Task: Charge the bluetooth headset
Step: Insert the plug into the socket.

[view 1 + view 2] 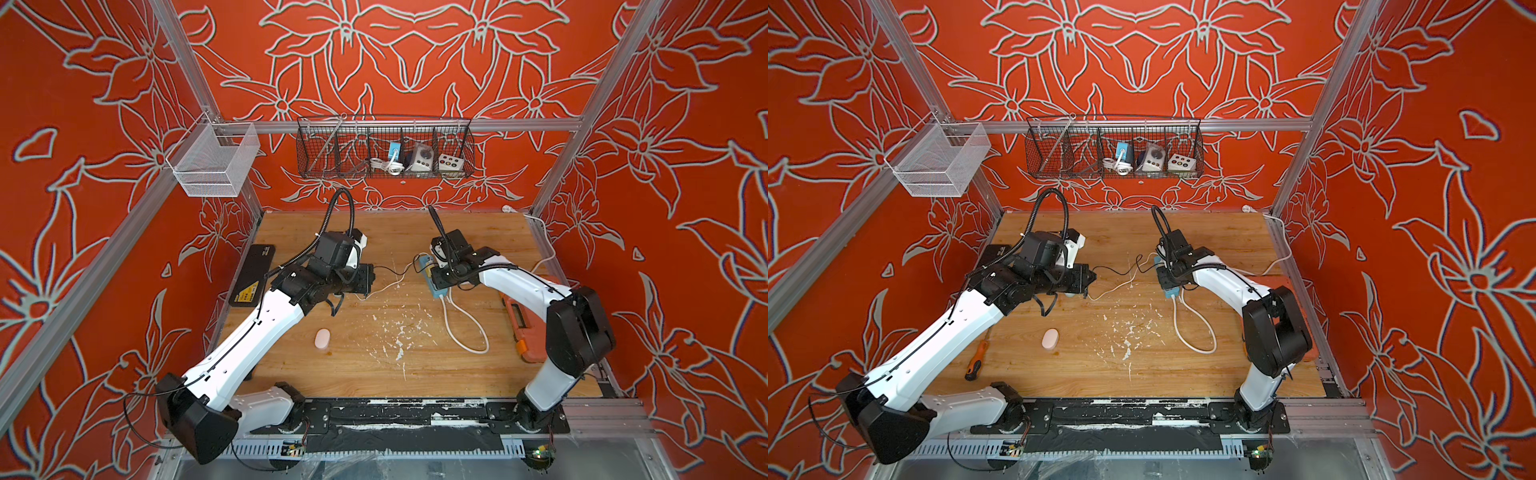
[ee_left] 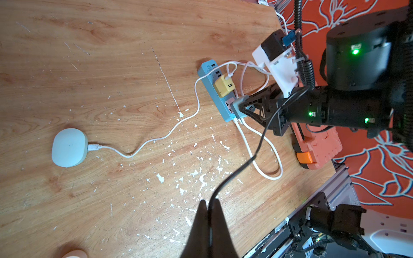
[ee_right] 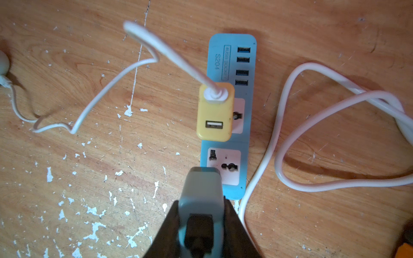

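- The left gripper is pinched fully closed on a thin black cable, above the middle of the counter.
- The headset is not clearly visible. Judging by the task, it sits at the end of the black cable that disappears between this gripper's fingers.
- A white pod lies flat on the counter. A white cable runs from it to the yellow adapter plugged into the power strip.
- From the left gripper the black cable runs rightward across the gap to the grey adapter.
- The blue power strip lies flat, its long axis running near-to-far on the counter. In the right wrist view this axis is roughly in line with the right gripper's reach.
- The free socket lies between the yellow adapter and the strip's near end. It is just ahead of the grey adapter and slightly to one side.
- The right gripper is narrowly closed around the grey adapter, over the strip's near end. Whether the adapter touches the strip cannot be told.
- The right arm is the nearer one. The likely next move is a short shift onto that socket, then a press down.
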Controlling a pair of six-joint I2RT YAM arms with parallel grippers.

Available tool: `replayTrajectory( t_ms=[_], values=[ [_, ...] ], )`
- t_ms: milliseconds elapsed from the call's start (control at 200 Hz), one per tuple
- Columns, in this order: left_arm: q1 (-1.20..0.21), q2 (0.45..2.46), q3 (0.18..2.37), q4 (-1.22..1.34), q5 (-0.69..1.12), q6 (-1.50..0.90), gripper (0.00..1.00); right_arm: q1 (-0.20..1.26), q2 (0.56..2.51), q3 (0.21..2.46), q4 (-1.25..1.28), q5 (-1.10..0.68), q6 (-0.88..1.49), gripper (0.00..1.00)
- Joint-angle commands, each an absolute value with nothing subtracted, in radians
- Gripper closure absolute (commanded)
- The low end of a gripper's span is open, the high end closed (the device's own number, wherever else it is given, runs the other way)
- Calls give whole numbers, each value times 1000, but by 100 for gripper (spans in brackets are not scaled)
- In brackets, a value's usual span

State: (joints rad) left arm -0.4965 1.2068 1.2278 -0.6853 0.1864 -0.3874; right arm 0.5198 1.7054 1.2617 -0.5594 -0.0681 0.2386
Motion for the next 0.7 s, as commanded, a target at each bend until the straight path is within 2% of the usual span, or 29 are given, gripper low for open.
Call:
replayTrajectory(
  t_ms=[0,696],
  values=[
    [-488,1212,1220,-664,202,-395,100,510,1726,1292,-556,-50,216,97],
    [-482,1203,1189,-647,220,-400,100,507,1762,1300,-530,-27,201,97]
  ],
)
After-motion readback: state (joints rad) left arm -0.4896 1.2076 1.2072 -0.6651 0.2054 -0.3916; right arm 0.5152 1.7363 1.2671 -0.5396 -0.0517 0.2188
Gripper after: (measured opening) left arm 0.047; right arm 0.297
